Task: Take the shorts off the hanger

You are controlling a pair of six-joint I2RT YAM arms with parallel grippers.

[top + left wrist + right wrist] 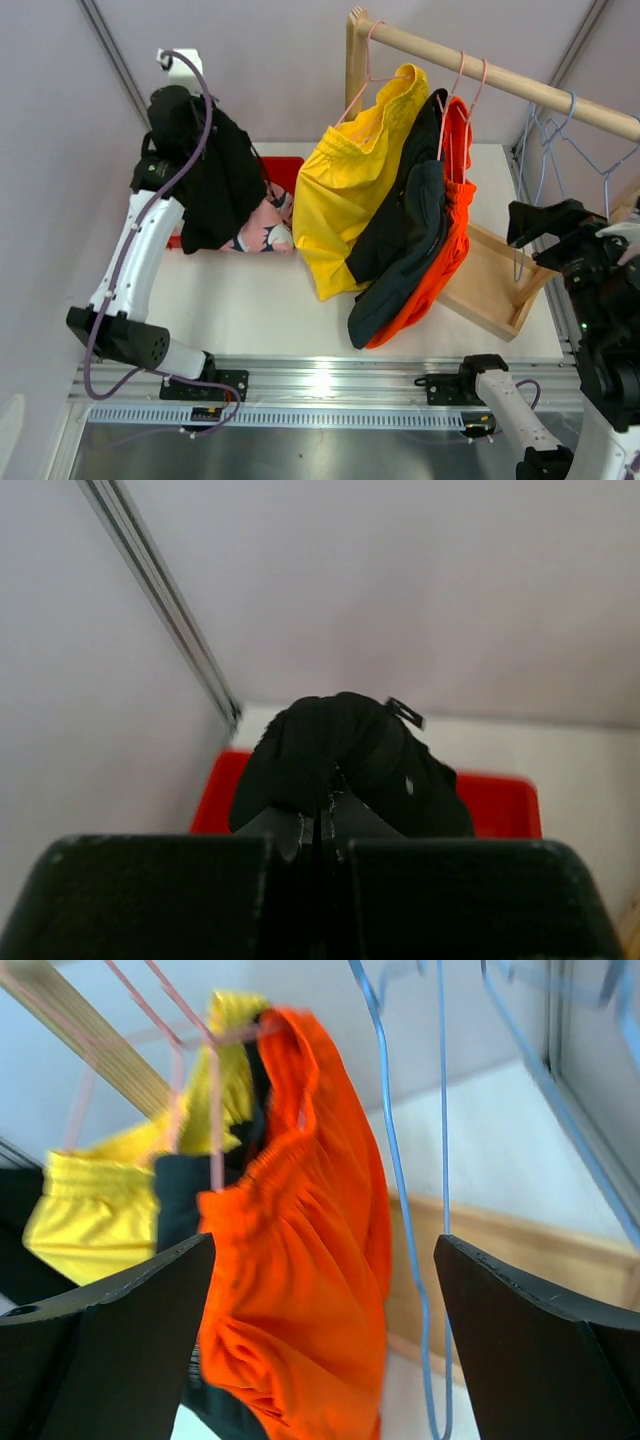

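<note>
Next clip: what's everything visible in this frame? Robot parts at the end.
table: one, white, under everything
red bin: one, red, table's far left
wooden rack: one, light wood, far right
black shorts: one, black, held up over the red bin
pink patterned shorts: one, pink with dark pattern, in the red bin
yellow shorts: one, yellow, hung leftmost on the wooden rack
dark charcoal shorts: one, dark, hung between yellow and orange
orange shorts: one, orange, hung rightmost
pink hangers: three, pink, carrying hung shorts
blue hangers: at least two, blue, empty
left pincer: shut on the black shorts
right pincer: open, facing the orange shorts
</note>
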